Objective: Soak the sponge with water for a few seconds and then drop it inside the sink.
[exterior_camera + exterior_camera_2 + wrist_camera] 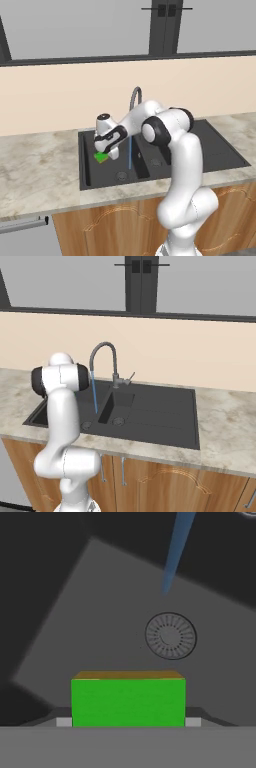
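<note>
We see a green-faced sponge (128,702) with a yellow edge, blue water (176,552), a dark grey sink (165,421), a beige-grey marbled counter (35,175) and brown wooden cabinets (165,486).

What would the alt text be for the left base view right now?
The white arm reaches left over the black double-basin sink, its gripper holding a green sponge above the larger basin. A thin blue water stream falls from the grey gooseneck faucet just right of the sponge, not touching it. Marble counter surrounds the sink.
</note>
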